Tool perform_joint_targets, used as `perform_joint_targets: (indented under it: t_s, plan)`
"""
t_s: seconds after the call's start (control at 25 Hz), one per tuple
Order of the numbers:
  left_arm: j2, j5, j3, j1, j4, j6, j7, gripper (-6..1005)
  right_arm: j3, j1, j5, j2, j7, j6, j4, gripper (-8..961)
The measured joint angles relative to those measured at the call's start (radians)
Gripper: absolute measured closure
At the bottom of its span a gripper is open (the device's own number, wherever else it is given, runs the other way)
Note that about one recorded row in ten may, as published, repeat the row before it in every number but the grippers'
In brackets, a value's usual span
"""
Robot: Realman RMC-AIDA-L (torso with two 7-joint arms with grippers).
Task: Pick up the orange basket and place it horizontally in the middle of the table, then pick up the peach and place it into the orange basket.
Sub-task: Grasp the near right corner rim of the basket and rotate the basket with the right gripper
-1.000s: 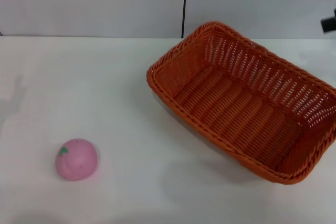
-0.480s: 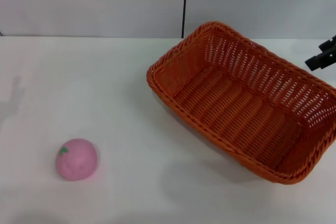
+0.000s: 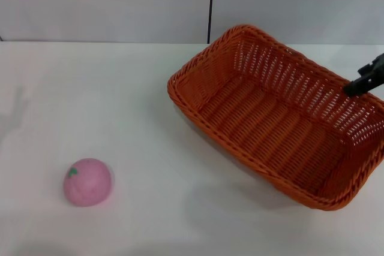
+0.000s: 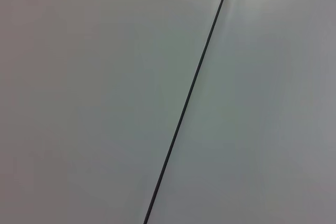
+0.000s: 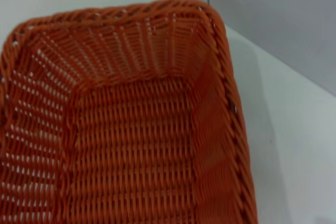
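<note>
White surface [image 3: 120, 88] under a grey wall. Orange basket [image 3: 282, 118] skewed by right edge, empty; peach [image 3: 87, 182] near front left corner. Right gripper [image 3: 365, 80] over basket's far rim, nothing held, jaws' opening unclear. Reaching step; next: grip rim, lift, square to centre.

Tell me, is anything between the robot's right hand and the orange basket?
No. The right gripper is at the far long rim of the basket, with nothing visible between them. The peach sits far off on the table.
</note>
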Motion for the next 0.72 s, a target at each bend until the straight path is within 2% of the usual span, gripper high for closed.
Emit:
perform_joint_targets:
  t_s: [0.12,0.36,0.72]
  plan:
    - [0.000,0.002,0.000,-0.001,0.000,0.000,0.000,178,-0.010,0.003,-0.002,0.003,0.000,0.035,0.048,412]
    - [0.000,0.003,0.000,0.001,0.000,0.001,0.000,179,-0.039,0.007,-0.007,0.022,-0.002,0.109,0.139,427]
    - [0.000,0.005,0.002,0.004,0.000,0.002,0.000,179,-0.030,-0.002,-0.006,0.028,-0.002,0.133,0.144,448]
